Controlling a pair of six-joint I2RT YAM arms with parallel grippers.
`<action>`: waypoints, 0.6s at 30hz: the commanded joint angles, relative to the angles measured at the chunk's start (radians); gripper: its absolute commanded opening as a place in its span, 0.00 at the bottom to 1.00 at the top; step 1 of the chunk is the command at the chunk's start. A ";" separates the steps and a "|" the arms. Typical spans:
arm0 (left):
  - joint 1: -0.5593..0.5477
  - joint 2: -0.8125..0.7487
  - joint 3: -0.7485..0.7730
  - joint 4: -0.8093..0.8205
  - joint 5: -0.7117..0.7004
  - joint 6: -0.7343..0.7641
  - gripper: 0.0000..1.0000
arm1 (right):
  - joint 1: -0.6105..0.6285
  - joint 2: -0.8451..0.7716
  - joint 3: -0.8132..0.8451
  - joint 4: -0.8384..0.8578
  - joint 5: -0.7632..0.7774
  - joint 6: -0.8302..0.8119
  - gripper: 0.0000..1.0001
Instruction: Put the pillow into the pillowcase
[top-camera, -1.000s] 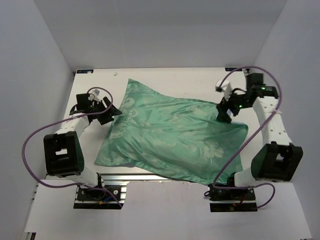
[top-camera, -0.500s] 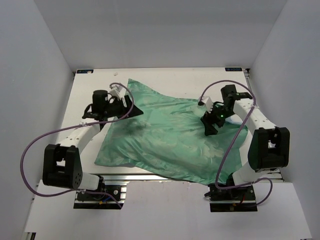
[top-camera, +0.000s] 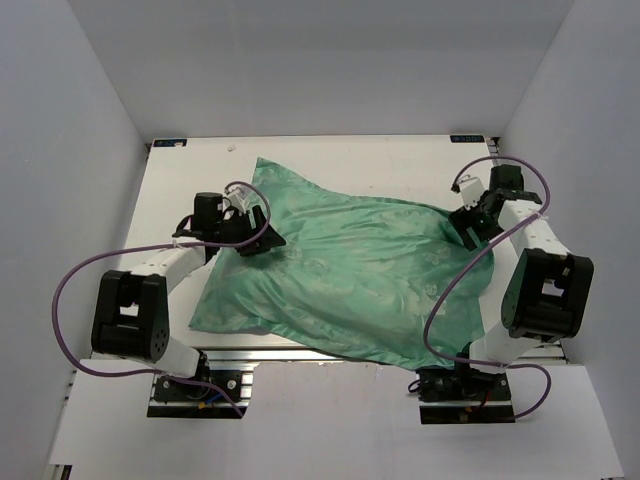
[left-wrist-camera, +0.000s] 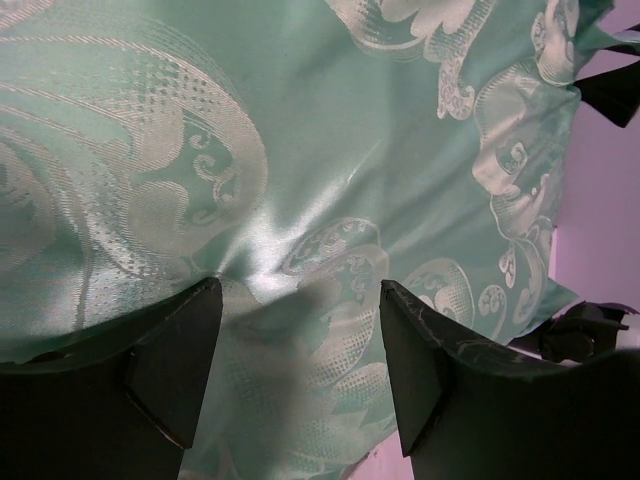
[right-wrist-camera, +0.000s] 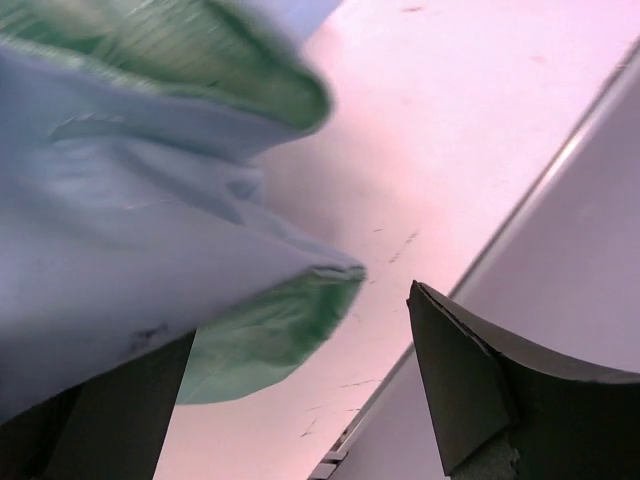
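The right gripper (top-camera: 468, 228) has drawn back from the middle of the shiny sea-green leaf-patterned cloth pillowcase (top-camera: 350, 270) to its right edge. Its jaws are apart, with the blue-lined hem just beside one finger. The left gripper (top-camera: 262, 240) has shifted nearer over the left part, jaws apart, holding nothing. The cream foam pillow is not visible; the case lies plump on the white table (top-camera: 330, 150), so insertion is judged done, with only tidying left

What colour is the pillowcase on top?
The pillowcase is shiny green with pale swirls; left wrist view.
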 joint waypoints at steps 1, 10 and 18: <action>0.002 0.009 0.047 -0.085 -0.110 0.059 0.75 | -0.003 -0.056 0.024 0.102 0.067 0.053 0.89; 0.004 0.094 0.105 -0.124 -0.133 0.073 0.75 | -0.011 -0.113 0.134 0.061 -0.158 0.035 0.89; 0.004 0.055 0.100 -0.144 -0.119 0.087 0.75 | -0.012 0.021 0.168 -0.235 -0.425 -0.165 0.90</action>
